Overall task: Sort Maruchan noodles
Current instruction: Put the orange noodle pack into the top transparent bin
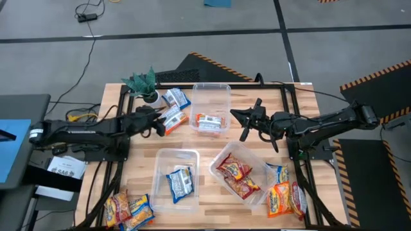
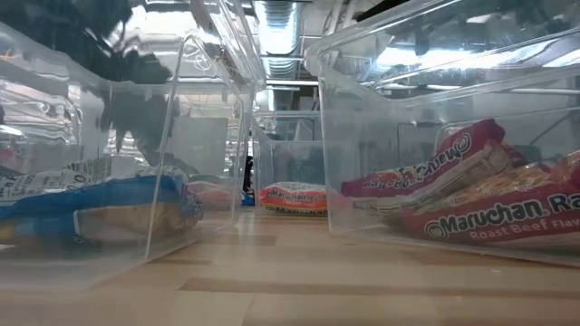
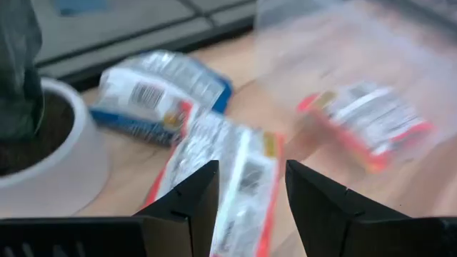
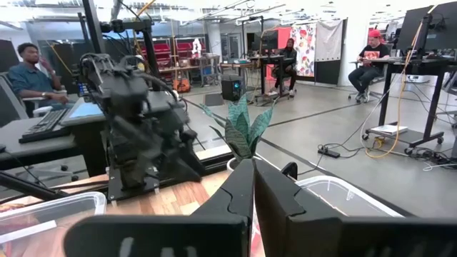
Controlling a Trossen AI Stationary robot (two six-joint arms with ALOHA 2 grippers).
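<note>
While the left gripper (image 1: 160, 126) moves above the far-left of the desk (image 1: 205, 151), its jaws stand partly open over an orange-edged Maruchan packet (image 3: 239, 178) without closing on it. A blue-white packet (image 1: 175, 98) lies just beyond that one, beside the potted plant (image 1: 145, 85).

Right gripper (image 1: 239, 119) hangs above the desk's middle, just right of the far bin (image 1: 221, 90); jaws pinched shut, nothing in them.

Packet locations:
- far bin: one orange packet (image 1: 209, 122).
- near-left bin (image 1: 160, 157): one blue packet (image 1: 180, 181).
- near-right bin (image 1: 221, 160): red packets (image 1: 237, 174), roast beef flavour readable in the low view.
- loose, near-left corner: an orange-yellow packet and a blue one.
- loose, near-right corner: a blue-white packet (image 1: 278, 174) and orange and red ones (image 1: 286, 199).

In the right wrist view, people sit at workstations in the room behind.
</note>
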